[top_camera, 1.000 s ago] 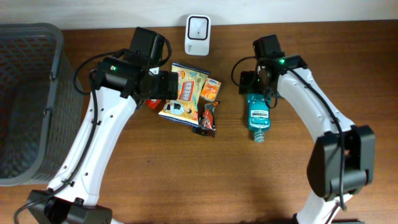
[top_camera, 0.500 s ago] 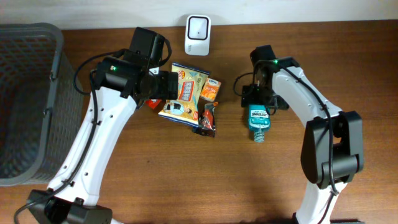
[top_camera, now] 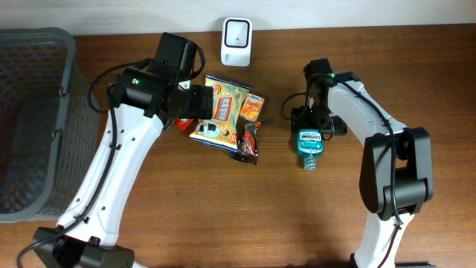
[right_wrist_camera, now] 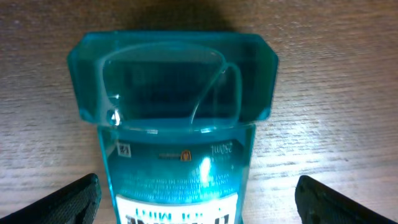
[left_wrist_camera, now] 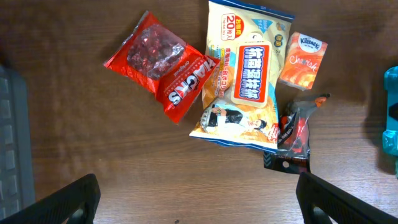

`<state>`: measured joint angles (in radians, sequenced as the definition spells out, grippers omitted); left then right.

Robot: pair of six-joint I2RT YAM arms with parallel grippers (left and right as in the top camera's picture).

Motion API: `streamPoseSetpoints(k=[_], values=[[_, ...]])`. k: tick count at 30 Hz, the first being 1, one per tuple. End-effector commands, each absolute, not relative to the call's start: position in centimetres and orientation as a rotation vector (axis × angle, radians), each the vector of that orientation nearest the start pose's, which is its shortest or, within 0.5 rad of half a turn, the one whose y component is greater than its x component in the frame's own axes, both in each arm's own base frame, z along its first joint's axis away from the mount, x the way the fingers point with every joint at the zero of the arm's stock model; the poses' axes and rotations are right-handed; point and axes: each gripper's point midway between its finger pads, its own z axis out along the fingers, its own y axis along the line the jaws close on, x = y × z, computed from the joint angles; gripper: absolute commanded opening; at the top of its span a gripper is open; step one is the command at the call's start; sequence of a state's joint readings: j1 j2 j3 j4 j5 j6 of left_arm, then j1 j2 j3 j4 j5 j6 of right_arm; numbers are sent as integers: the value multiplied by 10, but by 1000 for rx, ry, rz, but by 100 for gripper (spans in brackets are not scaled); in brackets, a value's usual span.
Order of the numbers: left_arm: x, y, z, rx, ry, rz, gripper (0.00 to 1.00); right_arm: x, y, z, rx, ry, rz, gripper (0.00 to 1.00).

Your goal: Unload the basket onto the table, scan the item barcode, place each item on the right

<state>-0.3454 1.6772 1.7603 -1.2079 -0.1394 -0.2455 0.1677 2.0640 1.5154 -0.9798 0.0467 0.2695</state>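
Note:
A teal mouthwash bottle (top_camera: 308, 145) lies on the wooden table, cap pointing toward the front edge. My right gripper (top_camera: 312, 120) hangs over its base end, open. In the right wrist view the bottle (right_wrist_camera: 174, 118) fills the space between the two spread fingertips (right_wrist_camera: 69, 200) without visible contact. My left gripper (top_camera: 195, 104) hovers open above a heap of snack packs with nothing between its fingertips (left_wrist_camera: 348, 198). A white scanner (top_camera: 236, 32) stands at the back edge. No barcode is in view.
The heap holds a red candy bag (left_wrist_camera: 163, 65), a yellow-and-blue snack pack (left_wrist_camera: 245, 81), an orange tissue pack (left_wrist_camera: 303, 57) and a dark packet (left_wrist_camera: 292, 134). A grey mesh basket (top_camera: 30, 119) takes up the left side.
My right gripper has slid down along the bottle from its base end toward the label and turned slightly. The left arm and the snack packs have not moved.

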Motion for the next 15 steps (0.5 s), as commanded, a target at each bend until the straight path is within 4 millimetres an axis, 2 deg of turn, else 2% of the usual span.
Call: streamPoseSetpoints(k=[1,5,8,15], values=[[380,-110,236,111,2669,15,99,383,59,9,139,3113,-50,99],[380,-110,236,111,2669,15,99,388,61,9,138,3093,-38,99],[380,-110,236,111,2669,15,99,387,62,8,138,3098,-27,92],[380,-110,236,111,2669,15,99,381,68,2,139,3125,25,92]])
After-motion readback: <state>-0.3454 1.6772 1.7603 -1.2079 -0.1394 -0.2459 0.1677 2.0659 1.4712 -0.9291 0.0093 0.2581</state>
